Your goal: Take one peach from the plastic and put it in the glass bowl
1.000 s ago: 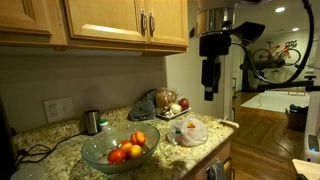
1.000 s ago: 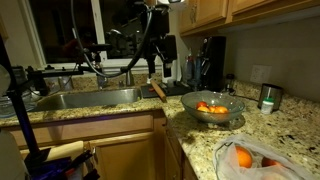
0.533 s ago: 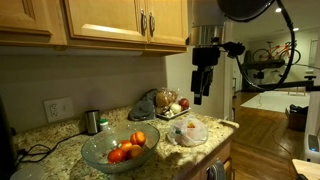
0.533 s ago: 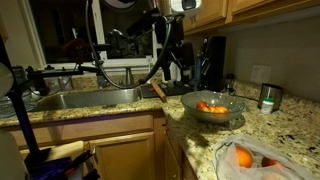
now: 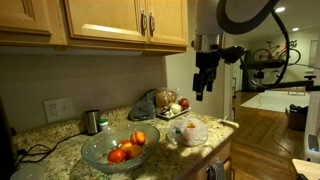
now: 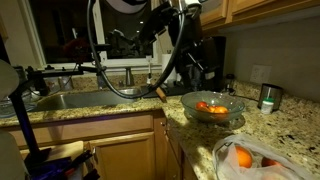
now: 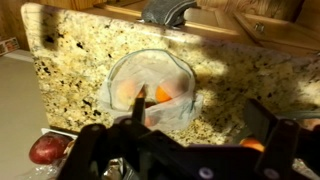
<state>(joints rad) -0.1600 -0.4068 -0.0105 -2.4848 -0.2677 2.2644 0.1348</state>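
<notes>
**A:** Where is the fruit sitting?

**B:** The peach is lying inside the plastic, with a second one showing just beside it. The bag's mouth is gaping upward. It is resting on the granite counter, near the front edge. The gripper is hanging high above the bag, jaws spread wide, carrying nothing.

**A:** How are you expecting it to handle?

**B:** I'm judging it light, round and soft-skinned, so it is likely bruising under a hard squeeze and rolling if nudged. The film is looking thin and slippery and may be lifting along with the fruit. I'd be taking the peach across its widest middle, coming straight down through the open mouth and closing gently.

**A:** Surface and room?

**B:** The counter is looking flat, hard and speckled. The glass bowl is standing close to the bag and is already carrying several fruits. A steel cup is sitting behind it, and cabinets are hanging overhead. A sink is lying beyond the bowl.
</notes>
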